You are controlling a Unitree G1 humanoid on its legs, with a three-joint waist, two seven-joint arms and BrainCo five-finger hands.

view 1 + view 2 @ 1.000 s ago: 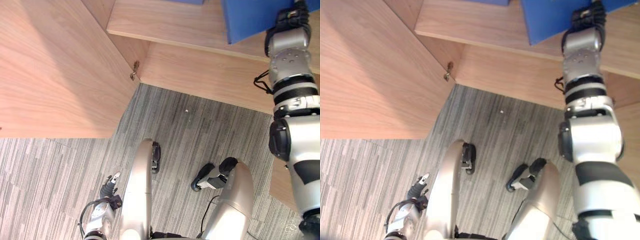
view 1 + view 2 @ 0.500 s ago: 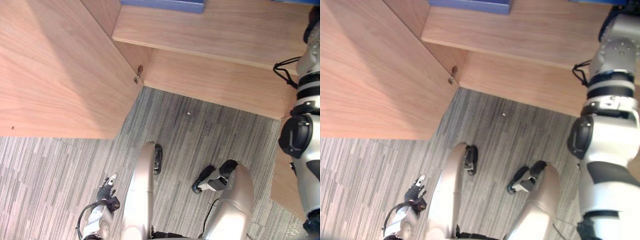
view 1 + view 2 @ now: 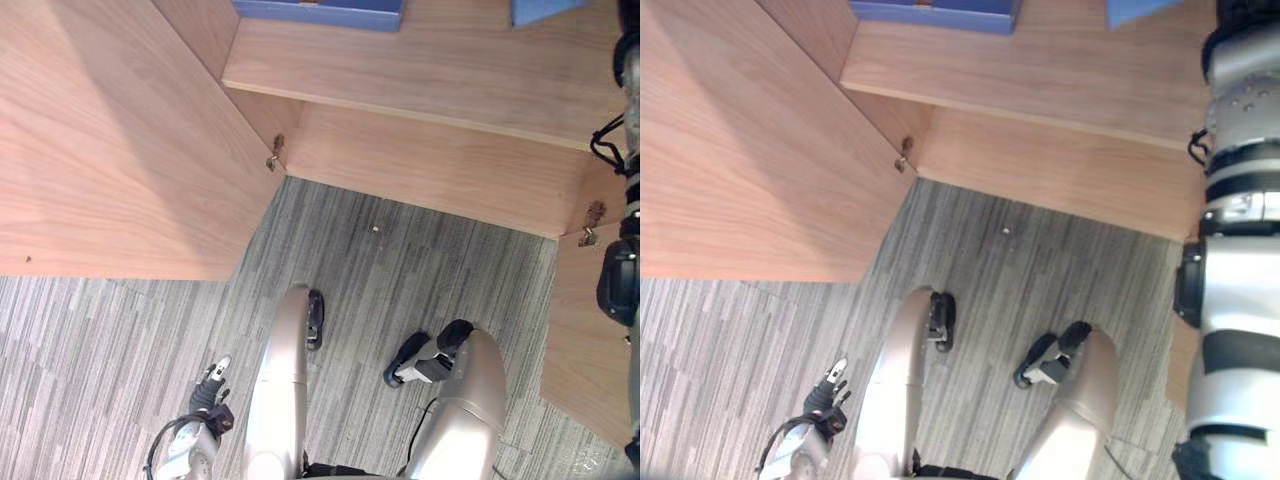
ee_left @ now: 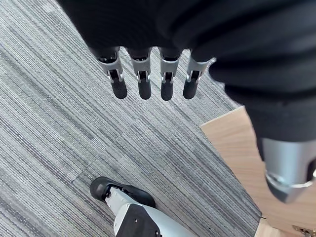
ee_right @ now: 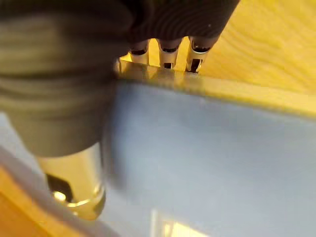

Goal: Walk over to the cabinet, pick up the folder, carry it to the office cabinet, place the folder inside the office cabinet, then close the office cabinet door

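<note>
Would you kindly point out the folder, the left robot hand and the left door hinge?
folder [image 5: 207,148]: right wrist view, on its blue face.
left robot hand [image 4: 143,81]: left wrist view, on a finger.
left door hinge [image 3: 274,153]: left eye view, on its metal bracket.

The left robot hand hangs low at the side, fingers straight and relaxed. The right robot hand is raised well forward (arm stretched out), releasing the folder from between fingers and thumb.
</note>
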